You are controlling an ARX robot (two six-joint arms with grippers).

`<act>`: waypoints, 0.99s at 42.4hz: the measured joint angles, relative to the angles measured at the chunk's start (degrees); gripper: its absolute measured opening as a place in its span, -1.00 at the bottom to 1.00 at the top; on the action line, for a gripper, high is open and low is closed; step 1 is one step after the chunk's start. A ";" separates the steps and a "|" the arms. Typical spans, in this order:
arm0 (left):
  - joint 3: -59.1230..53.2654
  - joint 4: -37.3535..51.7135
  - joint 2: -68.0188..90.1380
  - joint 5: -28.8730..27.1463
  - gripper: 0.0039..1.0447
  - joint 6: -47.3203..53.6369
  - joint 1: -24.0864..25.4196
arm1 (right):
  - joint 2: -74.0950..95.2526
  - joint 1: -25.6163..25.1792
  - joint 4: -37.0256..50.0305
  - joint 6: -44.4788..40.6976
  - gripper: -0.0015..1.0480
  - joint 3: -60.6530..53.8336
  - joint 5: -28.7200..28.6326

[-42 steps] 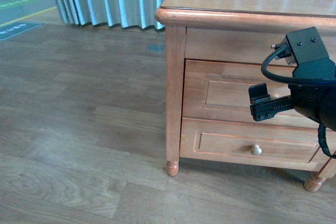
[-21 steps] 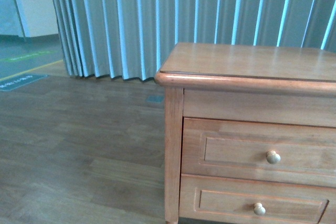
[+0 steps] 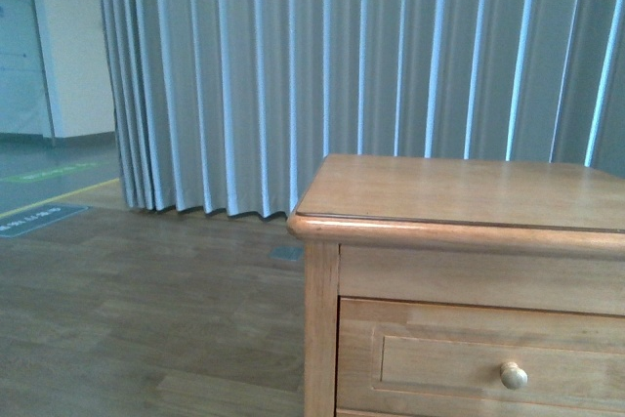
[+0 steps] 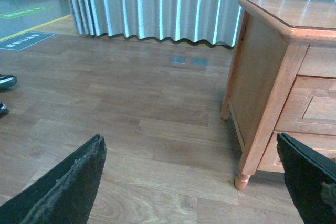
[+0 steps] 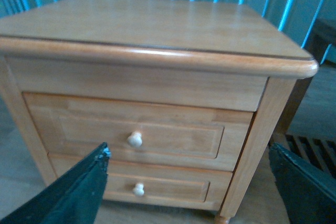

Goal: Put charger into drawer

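Camera pitch is what has changed: my front view has swung upward over the last second. A second ago it looked down at the floor and both drawer fronts, with the right arm hanging in front of the cabinet; now it takes in mostly curtain, the cabinet top, and only the upper part of the top drawer with its knob near the lower edge. The lower drawer and the right arm have dropped out of that view altogether.

Both wrist cameras fill the gap. The right tool faces the cabinet front with its fingers spread wide apart and nothing between them; the drawer's knob sits between them in that view, and the drawer is closed flush. The left tool is also spread wide and empty, aimed at the wooden floor beside the cabinet's side panel.

As for the charger, I cannot find it in any of the three views: not on the cabinet top, not on the floor patch I can see, not in either tool. My guess is the upward tilt is a look around for it, or a check of the cabinet top. For the task, nothing is done yet: the drawer has yet to be opened, and the charger must be located before either arm commits. I'd put the right arm on the knob, since it is already lined up.
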 joint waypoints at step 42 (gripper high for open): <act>0.00 0.00 -0.02 0.00 0.89 0.02 0.00 | -31.63 1.01 -21.92 1.84 -0.97 -8.02 0.57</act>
